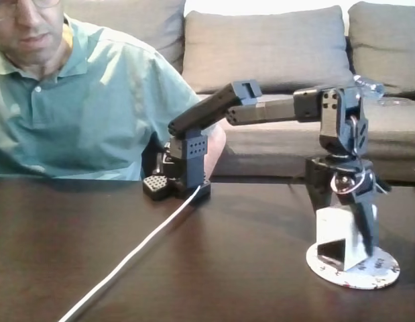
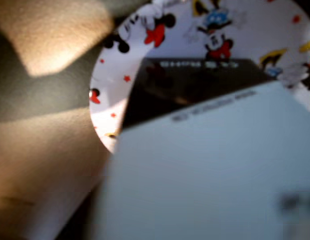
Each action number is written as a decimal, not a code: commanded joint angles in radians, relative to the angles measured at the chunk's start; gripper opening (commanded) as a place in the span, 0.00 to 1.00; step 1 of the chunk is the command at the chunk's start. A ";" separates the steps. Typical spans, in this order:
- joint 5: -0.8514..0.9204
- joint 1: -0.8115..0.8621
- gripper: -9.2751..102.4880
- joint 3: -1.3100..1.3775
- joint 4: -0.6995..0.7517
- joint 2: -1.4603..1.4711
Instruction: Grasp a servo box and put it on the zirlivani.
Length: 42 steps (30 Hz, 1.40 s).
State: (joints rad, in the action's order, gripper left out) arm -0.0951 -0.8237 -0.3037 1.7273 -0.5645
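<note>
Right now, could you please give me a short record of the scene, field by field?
Box: small white cardboard servo box with one black side, standing on the disc
Disc: flat round white zirlivani printed with cartoon figures, lying on the dark wooden table
Gripper: gripper lowered over the box, fingers alongside it; grip unclear
Background: person in green shirt seated behind table

One servo box [image 1: 336, 238], one zirlivani [image 1: 378, 272], one arm [image 1: 274, 111], one person [image 1: 80, 94], one cable [image 1: 133, 258].

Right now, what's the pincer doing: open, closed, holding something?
Pincer: at the small white cardboard servo box standing on the round white speckled disc; open.
</note>
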 commanded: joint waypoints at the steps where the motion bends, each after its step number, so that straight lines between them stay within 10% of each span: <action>1: -0.005 -0.008 0.41 0.034 0.037 -0.021; 14: -0.009 -0.058 0.40 0.044 0.083 -0.213; 26: -0.037 -0.072 0.33 -0.644 0.080 -0.857; 35: 0.109 0.325 0.10 -1.058 0.072 -1.503; 42: 0.249 0.727 0.09 -1.674 -0.261 -1.965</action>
State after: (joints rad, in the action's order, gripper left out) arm 0.1197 -0.2056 -1.7503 1.5984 -2.3439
